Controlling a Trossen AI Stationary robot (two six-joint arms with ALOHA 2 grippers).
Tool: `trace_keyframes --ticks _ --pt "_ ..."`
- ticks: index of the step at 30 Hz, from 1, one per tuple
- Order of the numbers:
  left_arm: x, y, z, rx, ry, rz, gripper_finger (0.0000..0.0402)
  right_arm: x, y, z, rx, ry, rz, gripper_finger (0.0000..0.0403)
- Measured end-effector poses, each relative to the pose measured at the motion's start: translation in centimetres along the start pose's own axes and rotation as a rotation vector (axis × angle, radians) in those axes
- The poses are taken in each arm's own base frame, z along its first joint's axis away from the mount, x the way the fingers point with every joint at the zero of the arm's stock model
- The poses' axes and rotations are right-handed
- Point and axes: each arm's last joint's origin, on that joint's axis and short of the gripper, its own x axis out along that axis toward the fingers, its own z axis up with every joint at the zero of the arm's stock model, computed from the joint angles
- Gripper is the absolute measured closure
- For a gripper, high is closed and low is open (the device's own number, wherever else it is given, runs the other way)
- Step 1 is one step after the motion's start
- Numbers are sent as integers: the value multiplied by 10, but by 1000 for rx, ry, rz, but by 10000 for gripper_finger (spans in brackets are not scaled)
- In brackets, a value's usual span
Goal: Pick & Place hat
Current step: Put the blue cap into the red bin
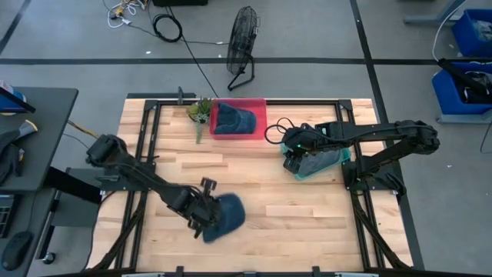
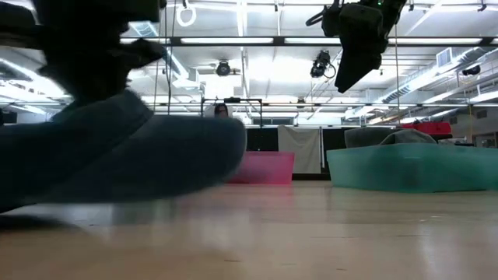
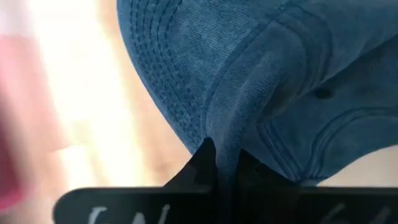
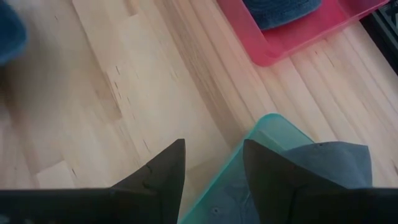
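Note:
A blue denim cap [image 1: 227, 215] sits near the table's near edge, filling the left of the low view [image 2: 132, 155]. My left gripper [image 1: 201, 218] is shut on it, seen close in the left wrist view [image 3: 225, 163]. My right gripper [image 1: 294, 156] is open and hangs high over the near-left corner of a teal bin [image 1: 332, 160], with its fingers [image 4: 213, 163] above the bin's rim [image 4: 249, 149]. A grey hat [image 4: 333, 163] lies in that bin. A pink bin [image 1: 260, 108] at the far edge holds another blue hat [image 1: 234, 121]. My left gripper pinches a raised fold of the cap's crown cloth [image 3: 235, 124] between its two shut fingers, right beside the stitched brim [image 3: 163, 68]. It comes at the cap from the table's left side. Whether the cap's underside [image 2: 93, 198] touches the table, I cannot tell.
A small green plant [image 1: 201, 111] stands left of the pink bin. A black cable [image 1: 275, 132] loops between the two bins. Bare wooden tabletop [image 1: 254, 177] lies between the cap and the bins. A fan [image 1: 243, 46] stands on the floor beyond the table.

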Motion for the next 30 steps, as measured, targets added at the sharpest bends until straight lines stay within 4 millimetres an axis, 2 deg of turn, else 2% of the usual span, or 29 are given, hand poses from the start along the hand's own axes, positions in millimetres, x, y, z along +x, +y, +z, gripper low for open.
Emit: trace_keyframes --ticks 3,6,14,18,22,25,30 --pt "-9 23 0 52 -22 168 384 0 0 0 1 -3 1 238" --pt "-10 57 0 116 -12 292 381 0 0 1 2 -10 4 238" --pt "2 165 -6 179 33 458 387 0 0 1 3 -13 5 238" --pt "-5 215 -5 285 -2 593 389 0 0 1 2 -8 3 238" --pt "-14 267 -14 293 -71 671 388 0 0 1 2 -12 5 238" --pt "-14 294 -29 318 -109 683 391 0 1 2 -1 -15 5 238" --pt "-8 324 -52 253 -89 718 389 0 1 2 -7 -18 7 238"
